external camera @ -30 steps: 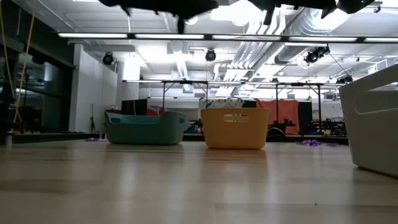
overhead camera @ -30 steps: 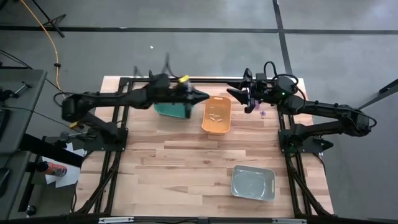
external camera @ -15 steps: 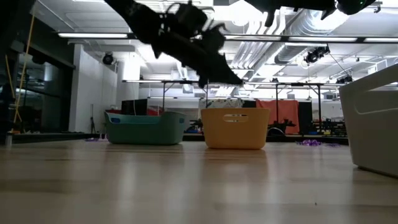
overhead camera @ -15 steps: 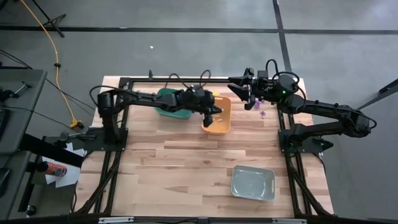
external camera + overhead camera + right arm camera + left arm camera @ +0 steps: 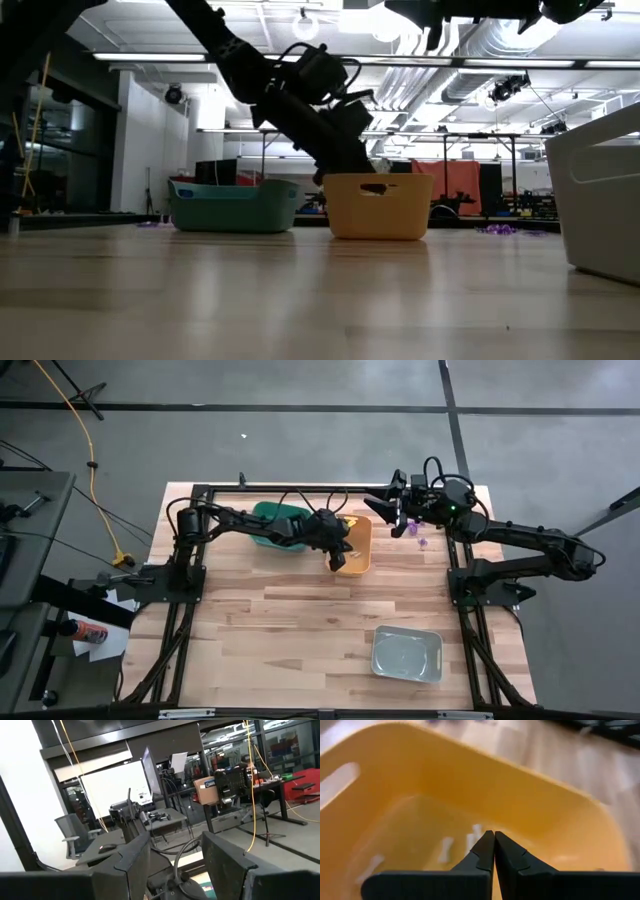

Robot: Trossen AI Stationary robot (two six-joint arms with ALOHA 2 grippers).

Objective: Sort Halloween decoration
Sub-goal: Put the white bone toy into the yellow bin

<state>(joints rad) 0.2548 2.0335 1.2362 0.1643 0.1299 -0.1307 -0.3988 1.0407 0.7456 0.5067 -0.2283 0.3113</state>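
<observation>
Several small whitish Halloween trinkets (image 5: 445,851) lie on the floor of the orange plastic bin (image 5: 356,550), just beyond the tips of the left gripper (image 5: 494,838), whose two dark fingers (image 5: 480,855) are pressed together with nothing between them. That gripper reaches down over the bin's near rim, and in the low view it hangs at the bin's upper edge (image 5: 352,165). A few tiny purple trinkets (image 5: 421,542) sit loose on the light wooden table (image 5: 300,620), to the far side of the orange bin from the left fingers and close beneath the right gripper (image 5: 384,508). The right gripper is held up off the table with its fingers (image 5: 227,857) spread apart and empty, pointing out toward the room. A teal-green plastic bin (image 5: 270,520) stands just beside the orange one, under the left arm. A pale grey plastic bin (image 5: 407,655) rests well apart from both grippers, near the table's front edge.
</observation>
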